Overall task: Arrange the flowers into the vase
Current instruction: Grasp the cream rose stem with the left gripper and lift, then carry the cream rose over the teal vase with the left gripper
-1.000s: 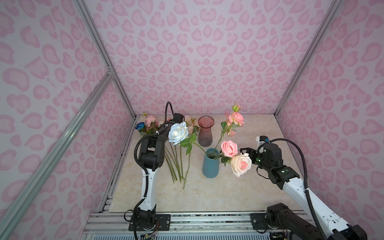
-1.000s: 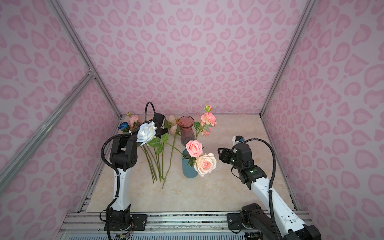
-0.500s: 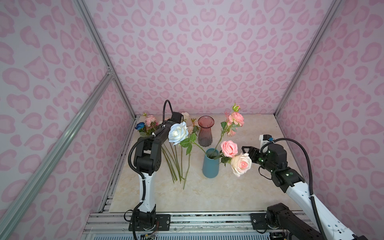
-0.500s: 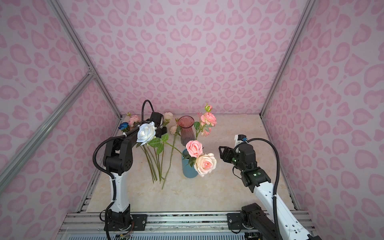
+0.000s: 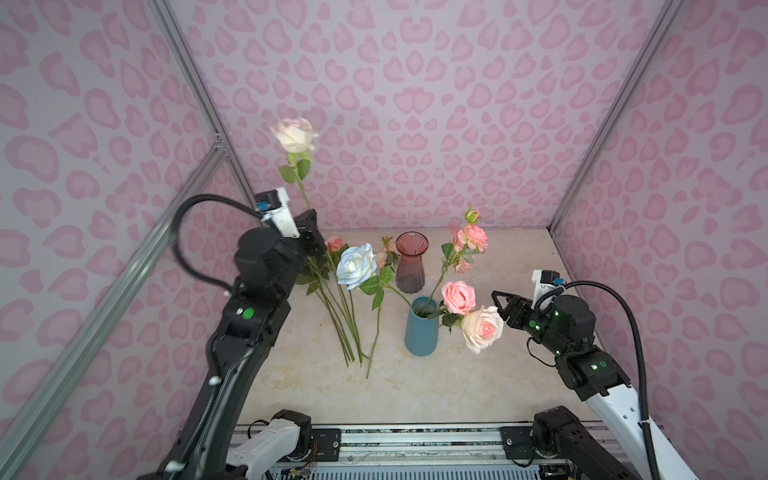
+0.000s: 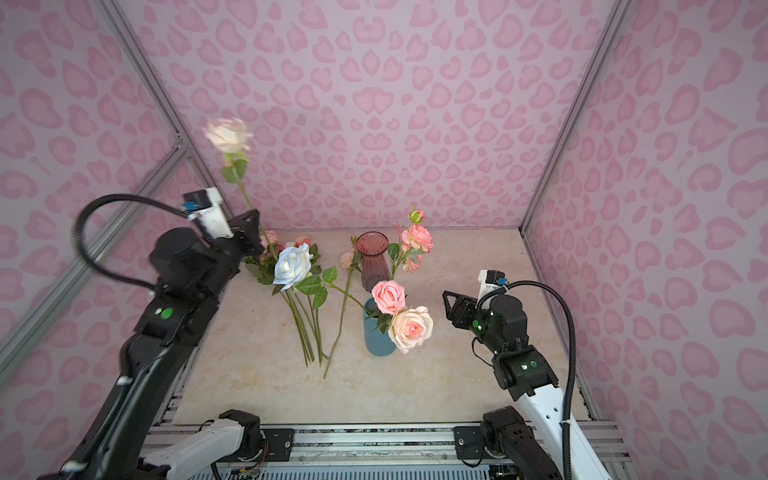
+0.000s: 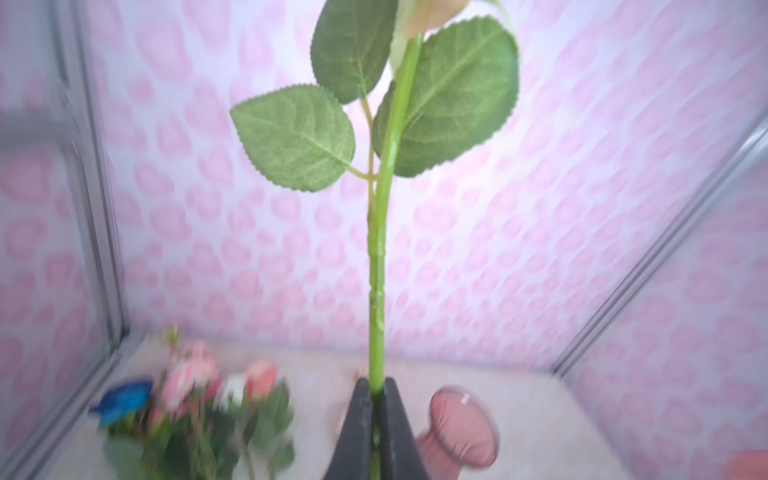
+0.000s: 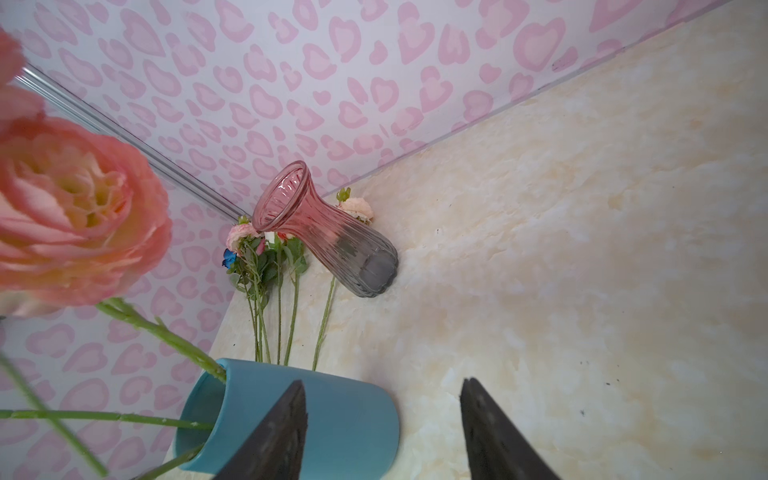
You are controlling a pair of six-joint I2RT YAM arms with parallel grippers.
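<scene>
Teal vase (image 5: 420,332) mid-desk (image 5: 498,257) holds pink, peach & pale-blue roses + a pink spray. Pink glass vase (image 5: 410,266) stands upright at its 12 o'clock. Loose flowers (image 8: 257,262) lie on desk at approx 10 o'clock. L pincer (image 7: 376,384) clamped on cream rose (image 5: 296,135) stem, bloom raised high. R pincer (image 8: 382,381) agape, holding nothing, at teal vase's 3 o'clock.

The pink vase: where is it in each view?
Top view: pink vase at the back, behind the blue vase.
Top view: pink vase, same place.
Left wrist: pink vase beside the fingers gripping a stem.
Right wrist: pink vase beyond the blue vase.
Shared landmark: loose flowers lying beside it.
</scene>
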